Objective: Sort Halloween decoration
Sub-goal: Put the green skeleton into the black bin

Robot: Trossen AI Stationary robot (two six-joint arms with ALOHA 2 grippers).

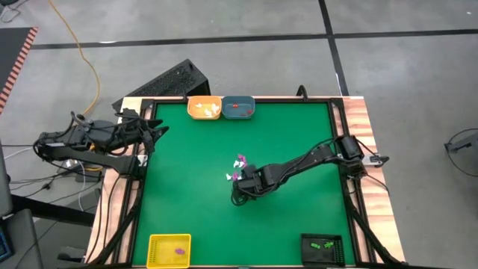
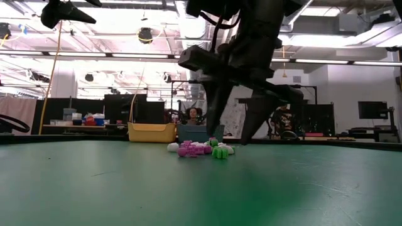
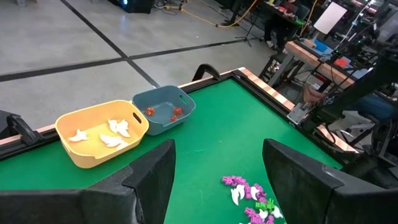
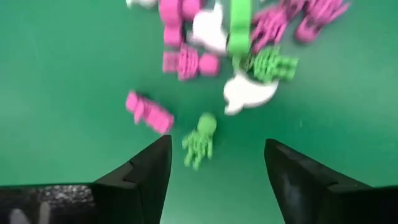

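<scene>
Halloween trinkets (image 1: pixel 239 169) lie in a small heap near the middle of the green table (image 1: pixel 194 187), purple, white and green pieces mixed and partly touching one another. The right gripper (image 1: pixel 240 191) hangs just at six o'clock of the heap, fingers spread wide apart with nothing between them. Its wrist camera shows a green skeleton figure (image 4: pixel 199 140) lying loose on the near fringe of the heap, between the two fingers' lines, with a purple piece (image 4: pixel 149 112) just beside it at about ten o'clock and a white ghost (image 4: pixel 249 93) near it at about one o'clock.

The step in hand looks like picking one piece, most likely that green figure. To do it well, centre the fingers on the figure alone, come straight down until the tips nearly touch the cloth, then close gently; a tilted approach could drag the purple neighbour along or flick the target away.

The black tray (image 1: pixel 323 244) at five o'clock already holds green bits, so that seems its home. The yellow tray (image 1: pixel 170 249) at seven o'clock holds purple, the orange tray (image 1: pixel 204 107) at twelve holds white, and the blue tray (image 1: pixel 238 108) beside it holds red. The left gripper (image 1: pixel 153 134) waits at nine o'clock, over the table's edge, fingers apart and empty.
</scene>
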